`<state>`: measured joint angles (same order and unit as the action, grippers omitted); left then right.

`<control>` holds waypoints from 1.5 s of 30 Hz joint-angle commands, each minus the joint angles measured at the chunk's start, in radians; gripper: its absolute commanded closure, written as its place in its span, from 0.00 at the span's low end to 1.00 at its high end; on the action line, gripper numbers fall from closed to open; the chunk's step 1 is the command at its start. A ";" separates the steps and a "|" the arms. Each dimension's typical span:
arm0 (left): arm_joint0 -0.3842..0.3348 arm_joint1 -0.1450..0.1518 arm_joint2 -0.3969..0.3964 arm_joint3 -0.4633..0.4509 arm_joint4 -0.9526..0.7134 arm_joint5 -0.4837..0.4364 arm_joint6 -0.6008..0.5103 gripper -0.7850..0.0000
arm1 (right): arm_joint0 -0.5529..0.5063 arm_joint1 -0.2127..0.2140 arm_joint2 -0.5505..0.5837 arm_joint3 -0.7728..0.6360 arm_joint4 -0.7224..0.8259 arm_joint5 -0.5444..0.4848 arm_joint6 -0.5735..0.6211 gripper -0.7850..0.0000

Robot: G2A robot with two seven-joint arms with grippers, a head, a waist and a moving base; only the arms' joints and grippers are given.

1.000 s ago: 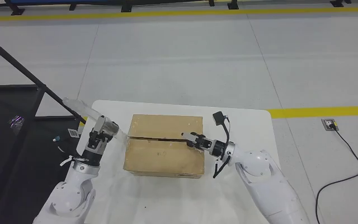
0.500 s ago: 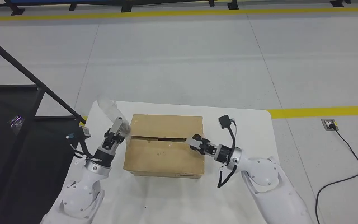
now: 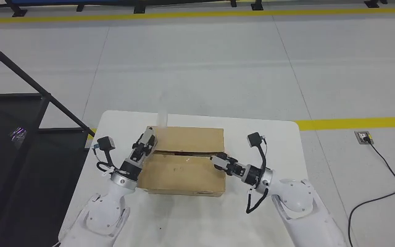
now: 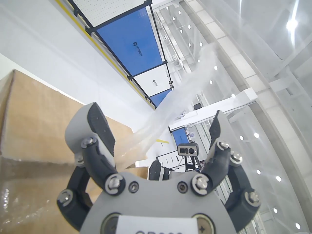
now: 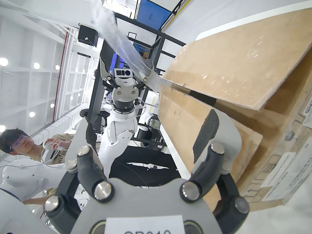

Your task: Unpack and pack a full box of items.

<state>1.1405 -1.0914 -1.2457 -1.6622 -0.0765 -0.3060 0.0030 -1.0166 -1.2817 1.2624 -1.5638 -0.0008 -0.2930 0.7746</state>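
A brown cardboard box (image 3: 182, 162) lies in the middle of the white table, its top flaps slightly parted along the seam (image 5: 195, 93). A clear tape strip (image 3: 162, 117) rises from the seam at the box's left end. My left gripper (image 3: 147, 145) sits at that end, open, and the strip (image 4: 185, 86) runs up between its spread fingers (image 4: 100, 127). My right gripper (image 3: 217, 160) is at the box's right end, open (image 5: 146, 130), with one finger (image 5: 209, 127) close against the near flap's corner. Nothing is between its fingers.
The white table (image 3: 271, 136) has bare room right of the box and in front of it. A black frame and dark bin (image 3: 24, 123) stand off the table's left edge. A yellow floor line (image 3: 345, 123) runs to the right.
My left gripper has swung in from the table's left side to the box's left end, and the tape strip went from leaning left to standing upright. My right gripper shifted only slightly and is still at the seam near the right end.
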 commanded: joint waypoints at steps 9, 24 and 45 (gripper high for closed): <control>-0.011 -0.018 0.033 0.024 0.042 -0.002 -0.016 0.00 | 0.003 0.007 0.000 0.004 0.010 0.002 0.001 0.00; 0.079 -0.008 -0.166 -0.064 -0.096 -0.054 -0.094 0.00 | 0.008 0.016 0.008 -0.005 0.051 0.061 0.015 0.00; 0.095 -0.017 -0.232 -0.032 -0.153 -0.058 -0.160 0.00 | -0.037 0.040 0.007 -0.134 -0.056 0.323 0.037 0.00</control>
<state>1.2350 -1.1079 -1.4756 -1.6951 -0.2281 -0.3635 -0.1556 -1.0570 -1.2416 1.2725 -1.7000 -0.0561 0.0254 0.8131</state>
